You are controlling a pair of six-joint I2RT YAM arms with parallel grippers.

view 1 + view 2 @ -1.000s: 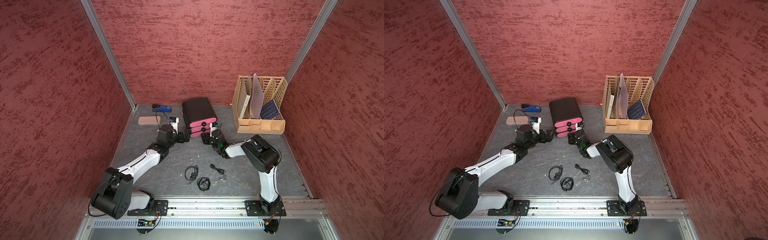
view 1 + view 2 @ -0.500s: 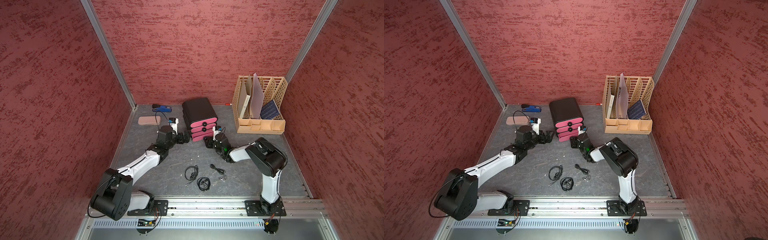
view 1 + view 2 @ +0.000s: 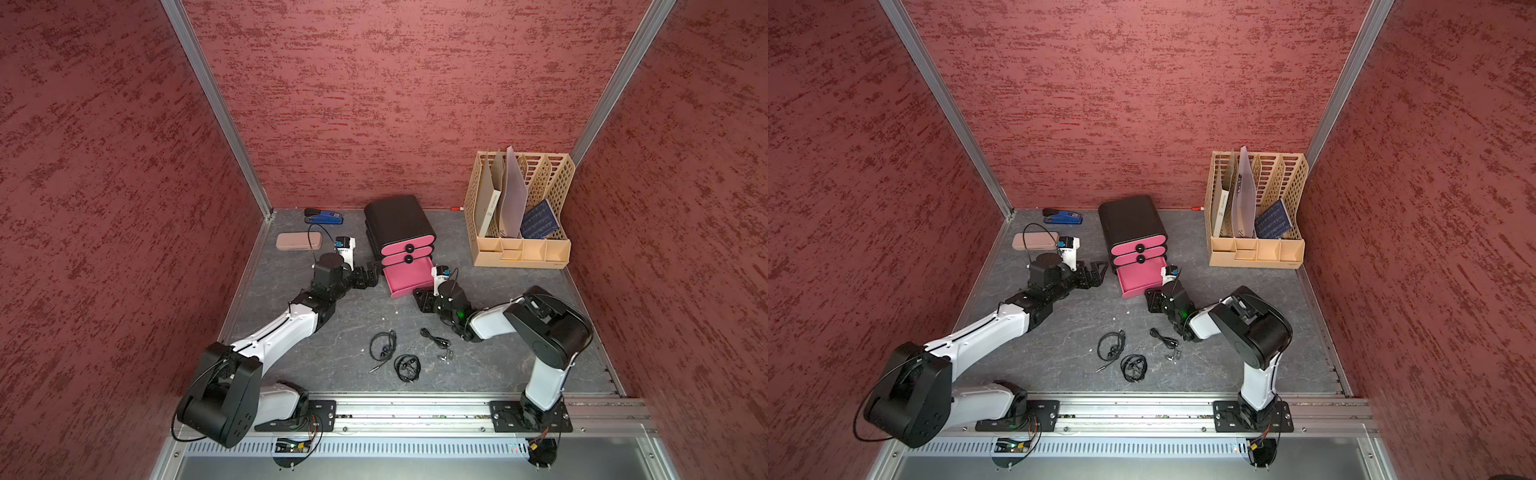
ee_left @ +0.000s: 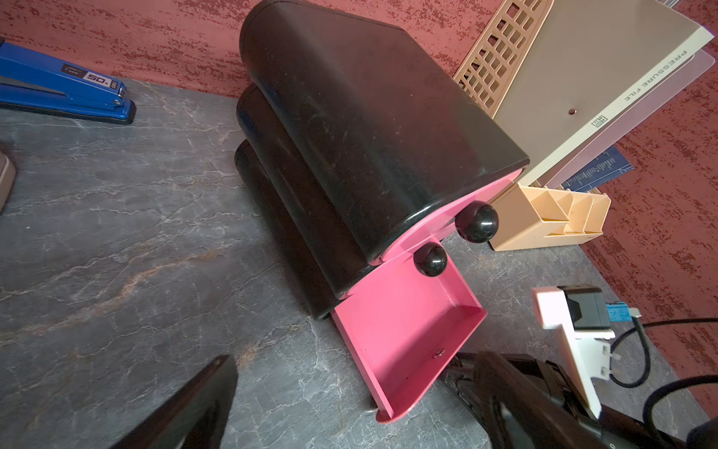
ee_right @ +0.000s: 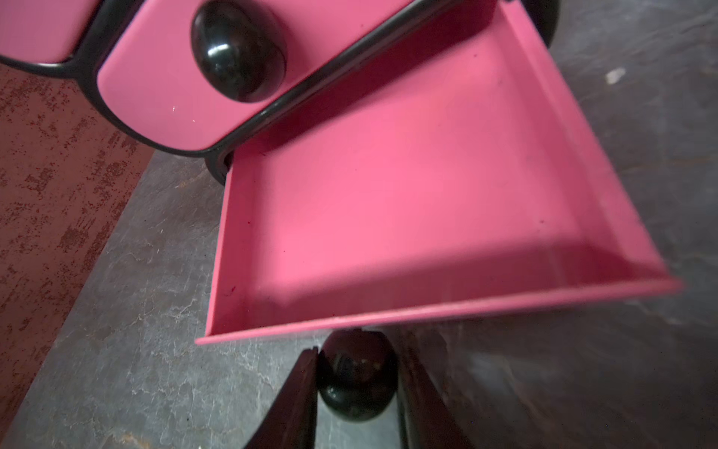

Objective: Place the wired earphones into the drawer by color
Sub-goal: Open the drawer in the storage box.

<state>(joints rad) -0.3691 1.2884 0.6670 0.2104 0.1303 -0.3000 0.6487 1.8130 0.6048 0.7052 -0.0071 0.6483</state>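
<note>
— Inspector: Where did the drawer cabinet stand, and in what condition?

— Onlooker: The drawer cabinet (image 3: 399,224) stood at the back of the table (image 3: 494,374), pink fronts facing the arms' bases; the bottom drawer (image 3: 409,278) was pulled well out, open side up; the right wrist view showed it empty; its long axis ran from the cabinet toward the near rail (image 3: 415,415), skewed slightly toward the right arm.

— Inspector: What held it so?

— Onlooker: The right gripper (image 5: 355,388) was narrowed on the bottom knob (image 5: 355,369), one finger on each side; I judged the grip was there to draw the drawer out for loading. The left gripper (image 3: 372,275) stood wide and held nothing, just beside the cabinet's flank; whether it touched, I could not tell; I judged it was posted there to steady the cabinet against the pull.

— Inspector: And the earphones?

— Onlooker: Three black earphones (image 3: 1133,368) lay on the table between the arms, well apart from the drawer; the left coil (image 3: 382,345) was roughly round, its plug lead trailing toward the rail; the middle coil (image 3: 407,368) was a tight loop with no clear axis; the strung-out set (image 3: 436,343) lay with its long axis slanting from the right arm's wrist toward the rail. No red or white set was in sight; none of the black ones lay in the drawer.
</note>
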